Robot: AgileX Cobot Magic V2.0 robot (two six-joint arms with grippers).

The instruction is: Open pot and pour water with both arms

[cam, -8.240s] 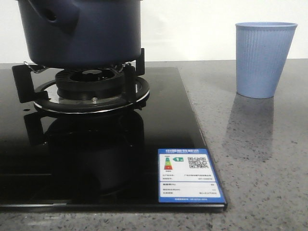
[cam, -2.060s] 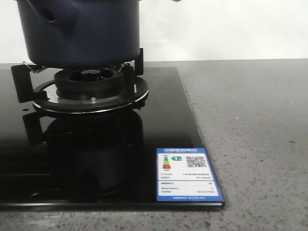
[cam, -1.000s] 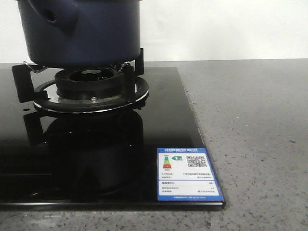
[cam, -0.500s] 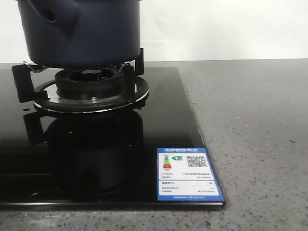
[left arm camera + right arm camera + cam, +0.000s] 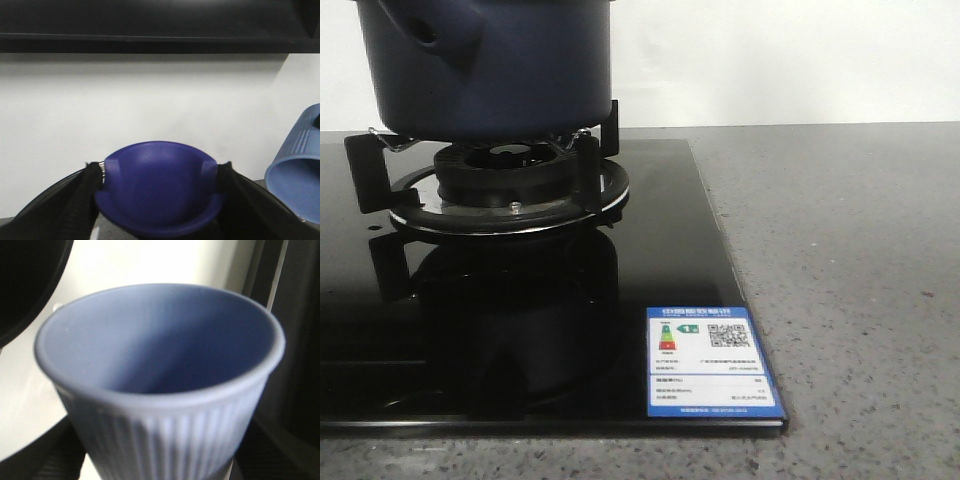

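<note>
The dark navy pot [image 5: 490, 70] sits on the burner at the back left of the front view, its top cut off by the frame. Neither arm shows in that view. In the left wrist view my left gripper [image 5: 159, 187] is shut on a dark blue domed knob [image 5: 160, 175], with a black finger [image 5: 82, 200] at each side. A light blue ribbed cup [image 5: 297, 175] leans in beside it. In the right wrist view my right gripper [image 5: 160, 455] is shut on that cup [image 5: 160, 340], whose inside looks plain blue. No water shows.
A black glass hob [image 5: 650, 250] carries the burner stand [image 5: 510, 185] and a blue energy label [image 5: 713, 362]. Grey speckled counter [image 5: 860, 280] runs to the right, with a white wall behind. A dark curved edge [image 5: 25, 290] lies close to the cup.
The cup that stood on the counter at the right 8.2 s ago is gone from the front view since 2.1 s ago. Over the last second nothing moved there.
</note>
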